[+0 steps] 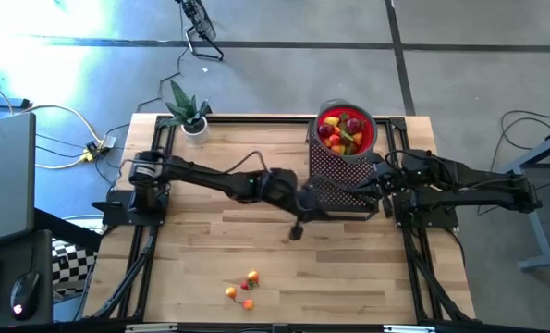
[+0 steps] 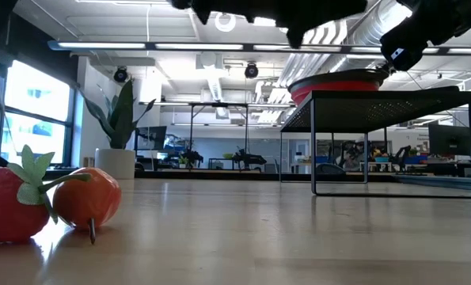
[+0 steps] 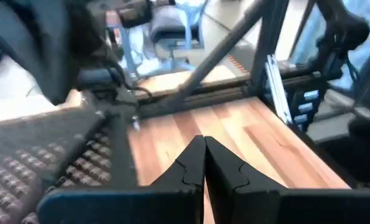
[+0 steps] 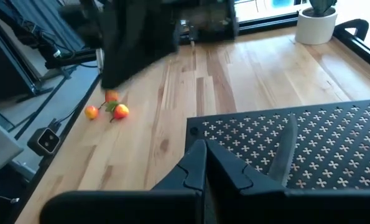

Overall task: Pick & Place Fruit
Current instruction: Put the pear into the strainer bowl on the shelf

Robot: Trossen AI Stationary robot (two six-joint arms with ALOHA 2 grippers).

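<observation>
Desk: wooden (image 1: 348,268), office behind.
Left pincer (image 1: 296,231): pressed together, empty, beside rack (image 1: 335,190).
Right pincer (image 1: 378,190): pressed together, empty, at rack.
Fruit: bowl (image 1: 347,129) heaped; four strays (image 1: 242,291) near desk's front edge.
Advice: spread fingers before descending on one stray.

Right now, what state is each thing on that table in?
Bowl: upright on the rack, full of fruit.
Rack: standing on the table.
Loose fruit: lying on the table, apart from the bowl.
Left gripper: jaws shut, empty.
Right gripper: jaws shut, empty.
Plant: upright.
</observation>
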